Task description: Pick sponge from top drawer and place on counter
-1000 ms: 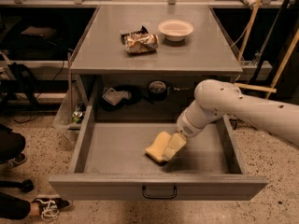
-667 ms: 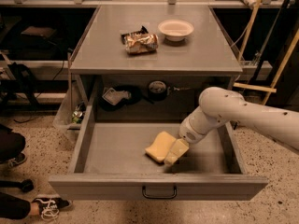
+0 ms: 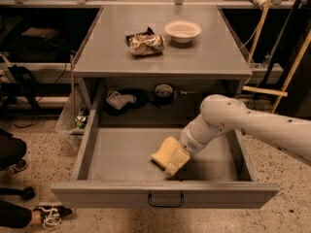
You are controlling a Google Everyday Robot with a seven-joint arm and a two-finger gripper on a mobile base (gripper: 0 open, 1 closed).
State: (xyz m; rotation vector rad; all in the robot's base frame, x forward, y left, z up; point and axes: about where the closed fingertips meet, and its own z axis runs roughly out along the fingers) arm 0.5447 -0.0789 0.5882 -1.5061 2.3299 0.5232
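Observation:
The top drawer [image 3: 121, 157] is pulled wide open below the counter [image 3: 160, 52]. The pale yellow sponge [image 3: 164, 153] lies on the drawer floor, right of the middle and toward the front. My white arm reaches in from the right. The gripper [image 3: 177, 160] is down at the sponge, right against its right side and partly merging with it in view. The sponge is not lifted off the drawer floor.
A foil snack bag [image 3: 146, 43] and a white bowl [image 3: 182, 31] sit on the counter's far half. Behind the drawer, a shelf holds a dark round object [image 3: 164, 92] and a crumpled packet [image 3: 120, 100]. A person's shoes [image 3: 48, 212] are on the floor at the left.
The arm has shifted slightly toward the drawer's front and the gripper has settled lower against the sponge. The sponge has not moved.

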